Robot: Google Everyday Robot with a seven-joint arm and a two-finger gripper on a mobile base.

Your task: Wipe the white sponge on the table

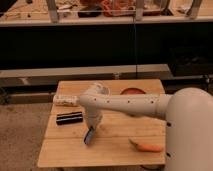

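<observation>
One gripper (90,131) points down over the table (110,152), left of centre, its jaws clamped on the white sponge (89,136). Sponge sits tilted; contact with the planks cannot be told. From the sponge: black bar (69,118) at 10 o'clock, white bottle-like item (65,100) at 11 o'clock, orange carrot (145,147) at 4 o'clock

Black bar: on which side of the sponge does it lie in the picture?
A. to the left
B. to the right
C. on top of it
A: the black bar lies on the table, apart from the sponge and to its left in the picture; the gripper is right over the sponge.
</observation>
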